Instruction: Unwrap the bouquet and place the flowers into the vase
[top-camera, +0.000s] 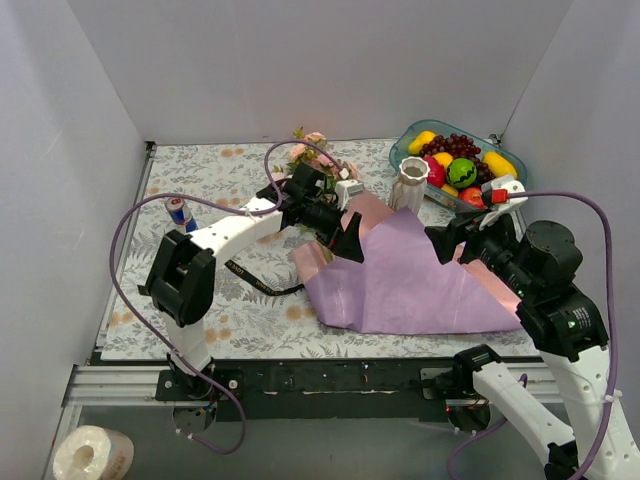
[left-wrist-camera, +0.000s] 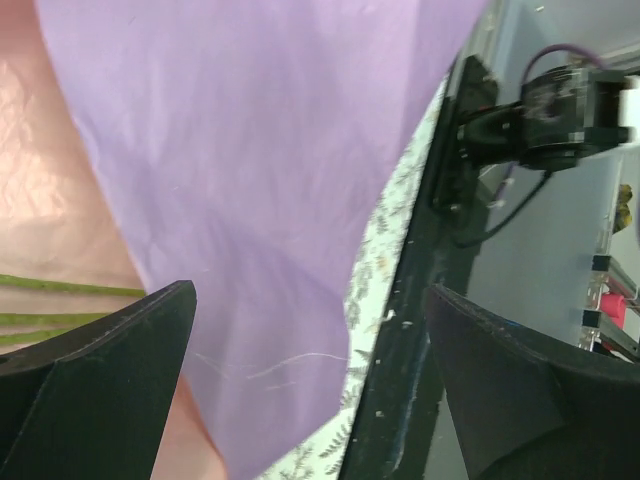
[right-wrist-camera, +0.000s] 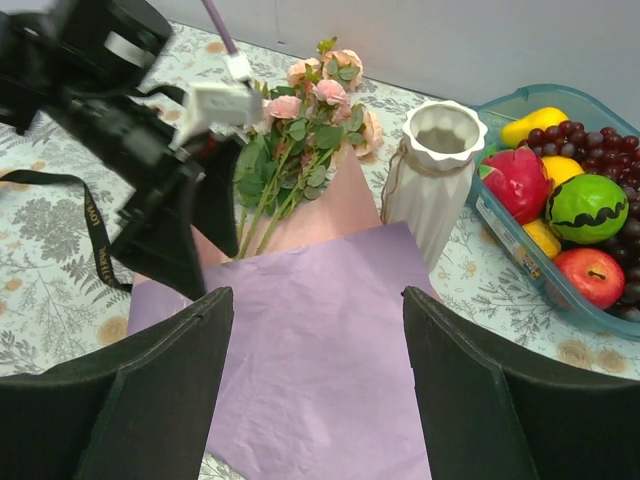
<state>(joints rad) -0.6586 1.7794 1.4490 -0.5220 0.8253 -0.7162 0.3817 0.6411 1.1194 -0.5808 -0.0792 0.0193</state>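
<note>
The flowers (top-camera: 315, 152) lie near the middle of the table's (top-camera: 200, 175) far edge, with their stems on the opened paper (top-camera: 410, 285). The vase (top-camera: 410, 184) stands upright just to the right of them, beside the fruit bowl (top-camera: 400, 148) in the far right corner. The left gripper (top-camera: 338, 243) hangs over the left part of the paper and the right gripper (top-camera: 450, 240) over the right part.

In the left wrist view, the left gripper (left-wrist-camera: 310, 390) has its jaws fully apart and holds nothing. Purple paper (left-wrist-camera: 250, 150) is below it, and green stems (left-wrist-camera: 60, 300) show at the left.

In the right wrist view, the right gripper (right-wrist-camera: 318, 390) is widely spread and empty above the paper (right-wrist-camera: 320, 300). The flowers (right-wrist-camera: 310, 110) and the vase (right-wrist-camera: 435, 175) are beyond it.

White arms (top-camera: 238, 232), black joints (top-camera: 182, 278), purple cables (top-camera: 111, 265)
</note>
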